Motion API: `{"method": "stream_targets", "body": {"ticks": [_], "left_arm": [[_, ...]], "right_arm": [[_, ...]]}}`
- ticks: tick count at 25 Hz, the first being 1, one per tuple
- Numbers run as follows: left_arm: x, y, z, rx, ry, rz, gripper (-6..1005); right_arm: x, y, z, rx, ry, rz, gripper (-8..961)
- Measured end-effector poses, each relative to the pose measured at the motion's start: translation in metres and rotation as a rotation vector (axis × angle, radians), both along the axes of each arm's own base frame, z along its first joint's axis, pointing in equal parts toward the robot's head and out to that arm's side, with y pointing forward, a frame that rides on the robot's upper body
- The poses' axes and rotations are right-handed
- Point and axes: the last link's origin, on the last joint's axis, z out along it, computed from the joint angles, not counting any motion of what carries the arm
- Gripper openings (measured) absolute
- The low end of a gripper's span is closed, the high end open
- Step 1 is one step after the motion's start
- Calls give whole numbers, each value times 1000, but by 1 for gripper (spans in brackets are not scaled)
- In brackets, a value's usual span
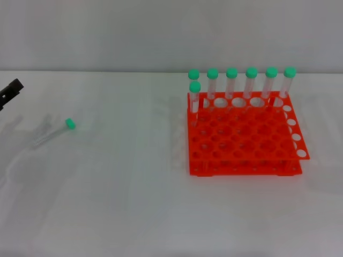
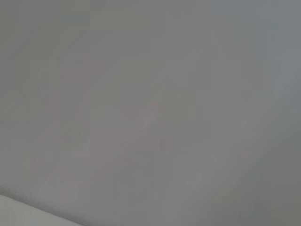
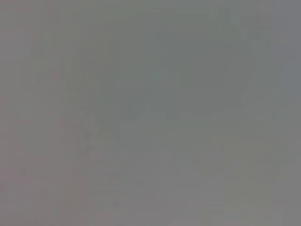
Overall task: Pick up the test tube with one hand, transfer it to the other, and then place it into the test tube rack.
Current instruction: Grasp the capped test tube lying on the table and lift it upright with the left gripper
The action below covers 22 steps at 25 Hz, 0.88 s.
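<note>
White table, plain and pale, spreading across the whole head view up to a grey wall behind. On its left part, a test tube lying flat on its side, clear body angled toward the near left, green cap pointing to the far right. Well apart from it, on the right part, a test tube rack, bright orange-red, standing flat on the surface, with a row of holes showing white along its right side. Upright in the rack's far rows, seven other green-capped tubes, carried by the rack rather than the tabletop.
</note>
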Motion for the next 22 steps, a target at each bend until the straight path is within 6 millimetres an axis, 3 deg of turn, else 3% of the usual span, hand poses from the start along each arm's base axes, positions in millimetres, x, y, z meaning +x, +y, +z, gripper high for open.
{"method": "stream_targets", "body": {"ticks": [10, 22], "left_arm": [[9, 13, 18, -156, 51, 46, 891], [40, 9, 78, -497, 247, 153, 890]], "right_arm": [[0, 1, 2, 5, -3, 0, 867], [-5, 6, 6, 13, -12, 20, 858]]}}
